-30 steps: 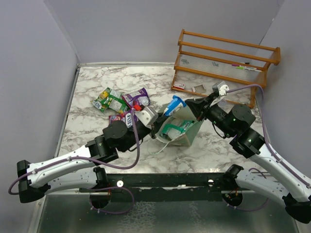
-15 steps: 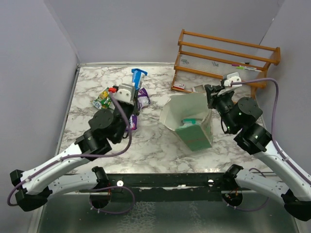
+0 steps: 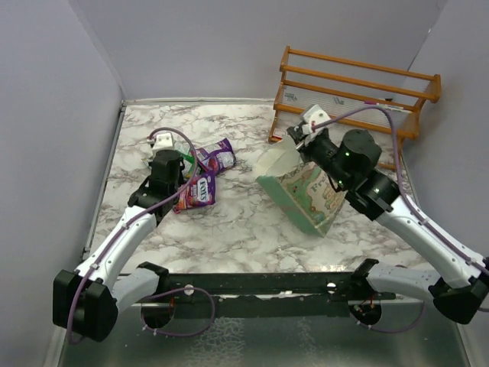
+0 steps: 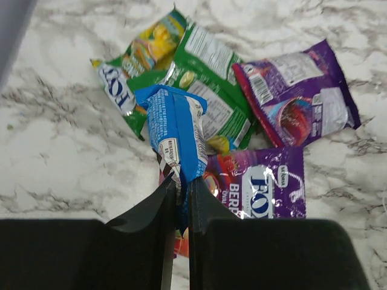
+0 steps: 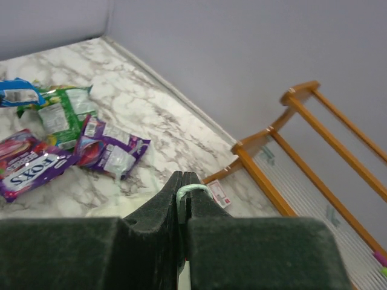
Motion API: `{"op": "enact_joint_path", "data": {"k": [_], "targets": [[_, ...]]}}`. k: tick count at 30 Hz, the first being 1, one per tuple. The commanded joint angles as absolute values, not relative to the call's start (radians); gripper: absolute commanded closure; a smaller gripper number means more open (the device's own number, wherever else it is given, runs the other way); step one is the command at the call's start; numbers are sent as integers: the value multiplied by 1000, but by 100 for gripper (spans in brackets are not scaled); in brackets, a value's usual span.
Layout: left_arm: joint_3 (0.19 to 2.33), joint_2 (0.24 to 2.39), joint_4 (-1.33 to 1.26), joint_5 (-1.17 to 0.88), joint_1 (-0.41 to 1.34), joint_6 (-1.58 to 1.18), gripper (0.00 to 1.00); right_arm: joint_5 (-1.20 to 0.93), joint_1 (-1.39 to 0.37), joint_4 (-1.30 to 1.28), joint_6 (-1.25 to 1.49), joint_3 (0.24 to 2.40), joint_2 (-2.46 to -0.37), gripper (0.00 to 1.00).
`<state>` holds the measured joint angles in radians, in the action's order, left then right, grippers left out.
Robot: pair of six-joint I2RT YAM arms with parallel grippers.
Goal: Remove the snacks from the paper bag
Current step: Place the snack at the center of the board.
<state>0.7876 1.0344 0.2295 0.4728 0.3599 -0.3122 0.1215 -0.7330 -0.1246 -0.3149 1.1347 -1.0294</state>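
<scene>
The pale mint paper bag is tilted, its white mouth facing up and left. My right gripper is shut on the bag's handle, and a pale cord shows between the closed jaws of my right gripper. At the left, my left gripper is shut on a blue snack packet and holds it over the pile of snacks: green packets, a purple packet and a purple berry packet. From above, the left gripper sits beside the purple packets. What is inside the bag is hidden.
A wooden slatted rack stands at the back right, close behind the bag, with small white-and-red cards at its foot. Grey walls border the marble table on the left, back and right.
My left arm has carried the blue packet from the bag's mouth to the snack pile at the left. My right gripper has turned and tilted the bag.
</scene>
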Motion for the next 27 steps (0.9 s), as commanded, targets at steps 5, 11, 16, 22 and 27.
{"op": "enact_joint_path", "data": {"k": [5, 11, 16, 22, 27], "targets": [[685, 997, 254, 376, 297, -529, 100, -303, -735, -61, -213, 1261, -1287, 98], [610, 1004, 227, 377, 283, -645, 100, -707, -735, -81, -104, 1204, -1344, 98], [548, 1012, 198, 406, 280, -731, 100, -774, -736, -106, -113, 1040, -1197, 98], [543, 1016, 161, 389, 273, -783, 62, -701, -735, 52, 1, 911, -1019, 98], [569, 987, 176, 359, 273, -763, 31, -104, -735, -19, 86, 980, -997, 98]]}}
